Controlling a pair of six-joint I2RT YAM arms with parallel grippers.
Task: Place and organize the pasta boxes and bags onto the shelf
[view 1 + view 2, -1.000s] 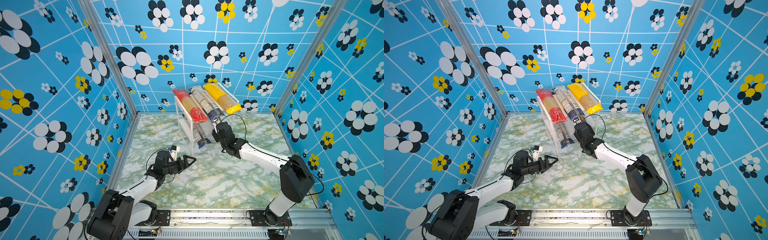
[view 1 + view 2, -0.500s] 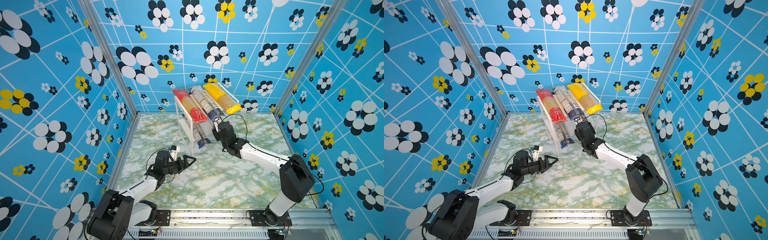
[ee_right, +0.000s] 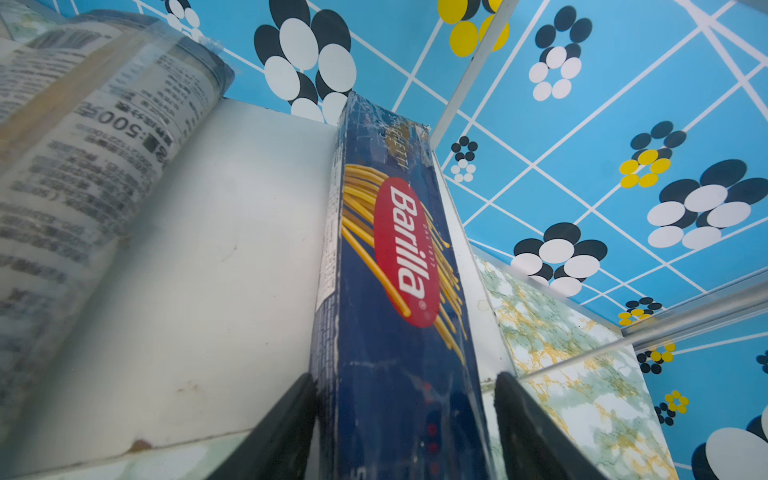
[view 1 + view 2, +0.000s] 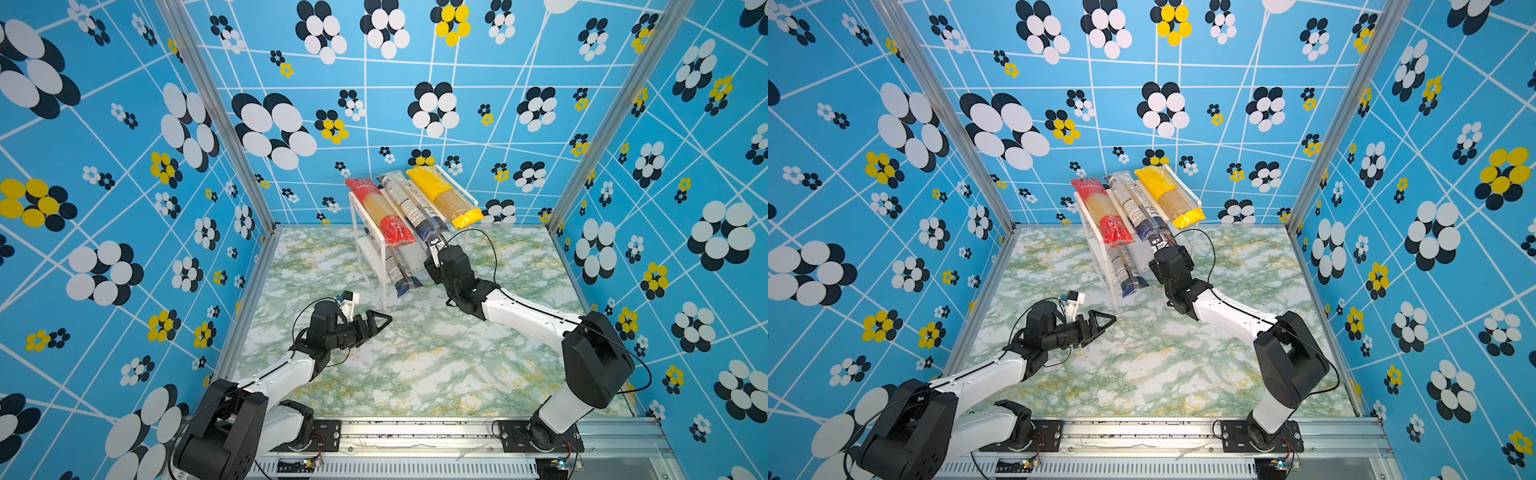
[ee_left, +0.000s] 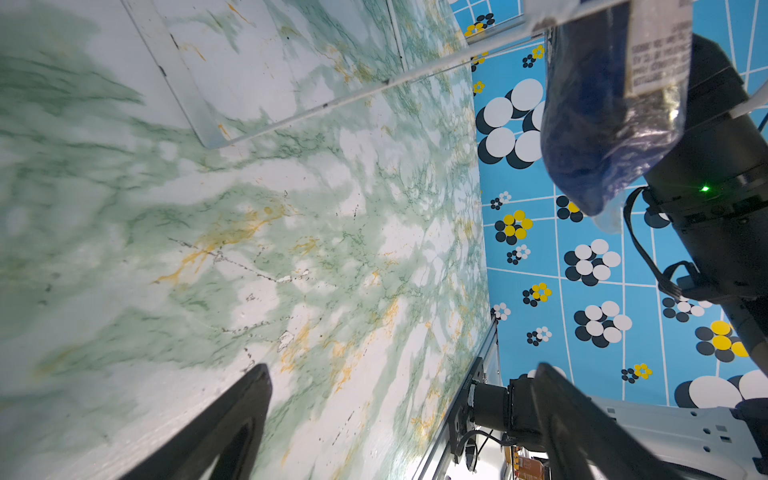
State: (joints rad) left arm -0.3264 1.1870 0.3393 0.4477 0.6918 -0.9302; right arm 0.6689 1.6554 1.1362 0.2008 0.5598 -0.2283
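The shelf (image 4: 409,257) stands at the back middle of the table. On its top board lie a red-ended pack (image 4: 380,212), a see-through pack with a navy end (image 4: 409,203) and a yellow pack (image 4: 444,197). On the lower board (image 3: 216,249) a second see-through pack (image 4: 399,274) juts out towards the front. Beside it lies the navy Barilla box (image 3: 390,257), mostly hidden in both top views. My right gripper (image 3: 403,376) is open at the lower tier, astride the box's near end, with a gap at one finger. My left gripper (image 4: 384,320) hovers open and empty over the table, in front of the shelf.
The tabletop (image 4: 415,365) is green-and-white marble, closed in by blue flowered walls (image 4: 124,208) on three sides. An aluminium rail (image 4: 415,428) with both arm bases runs along the front edge. The shelf's clear legs (image 5: 291,116) stand on the table near my left gripper.
My right gripper's jaws have spread apart round the Barilla box, and its wrist has barely shifted. The left arm and the packs have not moved.
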